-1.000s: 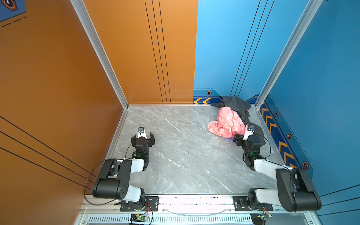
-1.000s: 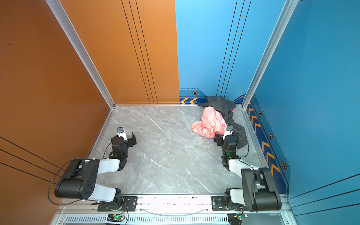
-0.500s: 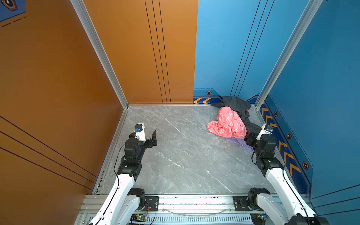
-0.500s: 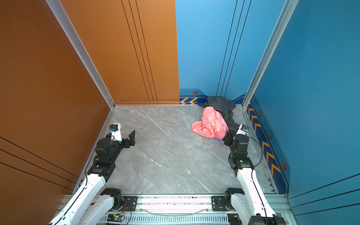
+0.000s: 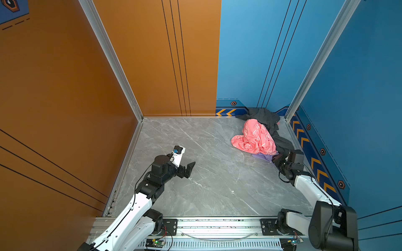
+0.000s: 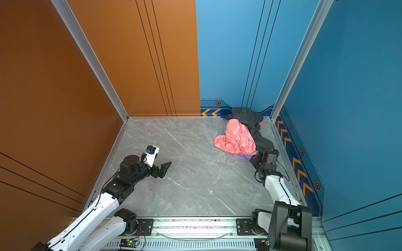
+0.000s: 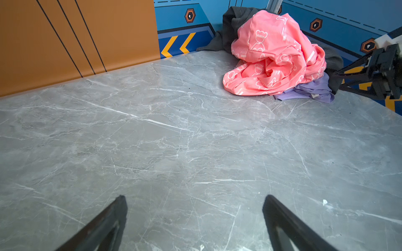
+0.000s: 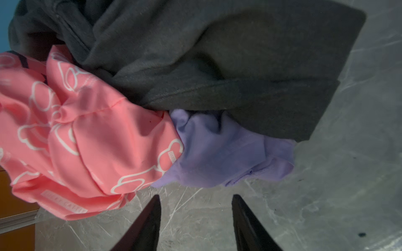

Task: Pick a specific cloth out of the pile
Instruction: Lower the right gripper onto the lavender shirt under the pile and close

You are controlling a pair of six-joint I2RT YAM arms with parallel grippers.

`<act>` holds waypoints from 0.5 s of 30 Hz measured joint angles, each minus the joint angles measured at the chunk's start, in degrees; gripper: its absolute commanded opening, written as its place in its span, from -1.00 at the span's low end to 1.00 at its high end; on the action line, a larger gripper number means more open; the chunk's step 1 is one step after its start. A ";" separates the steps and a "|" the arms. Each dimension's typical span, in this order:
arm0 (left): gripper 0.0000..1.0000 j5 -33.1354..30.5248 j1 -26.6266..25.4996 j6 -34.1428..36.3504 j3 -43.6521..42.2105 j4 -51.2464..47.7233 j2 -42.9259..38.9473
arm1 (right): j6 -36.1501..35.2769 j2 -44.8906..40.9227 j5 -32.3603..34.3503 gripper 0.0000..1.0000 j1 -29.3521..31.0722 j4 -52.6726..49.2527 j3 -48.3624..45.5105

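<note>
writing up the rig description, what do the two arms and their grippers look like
The left arm and right arm have white link shells with bulky black joint housings. A thin black cable loops along each forearm. The left gripper and right gripper are black, with tapered, triangular fingers. A white camera block with a blue part sits on the left wrist.

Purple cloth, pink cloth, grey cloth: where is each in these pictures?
purple cloth (image 8: 228,152): right wrist view, on its exposed middle.
pink cloth (image 7: 274,56): left wrist view, on its bunched top.
grey cloth (image 5: 264,116): in a top view, its far end.
</note>
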 measured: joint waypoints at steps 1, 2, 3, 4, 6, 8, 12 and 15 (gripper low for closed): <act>0.96 -0.02 0.00 0.17 0.00 -0.04 -0.02 | 1.20 1.11 -0.13 -0.06 0.00 0.81 0.00; 0.96 -0.02 0.00 0.35 -0.02 -0.04 -0.11 | 2.16 2.01 -0.17 -0.08 -0.07 1.53 0.00; 0.96 -0.07 0.00 0.37 -0.02 -0.07 -0.31 | 3.26 2.97 -0.20 -0.11 -0.15 2.40 0.00; 0.96 -0.13 -0.09 0.39 -0.02 -0.09 -0.61 | 4.37 4.04 -0.17 -0.15 -0.22 3.54 0.00; 0.96 -0.52 -0.20 0.59 -0.02 -0.13 -1.44 | 6.01 6.03 -0.15 -0.22 -0.26 5.22 0.00; 0.96 -0.96 -0.20 0.83 -0.02 -0.17 -2.45 | 7.30 7.89 -0.17 -0.27 -0.26 6.67 0.00; 0.96 -1.79 -0.20 1.03 -0.04 -0.17 -4.02 | 9.25 10.99 -0.15 -0.47 -0.44 9.11 0.02; 0.96 -1.99 -0.22 1.03 -0.04 -0.17 -4.20 | 10.51 12.15 -0.13 -0.69 -0.59 10.34 0.17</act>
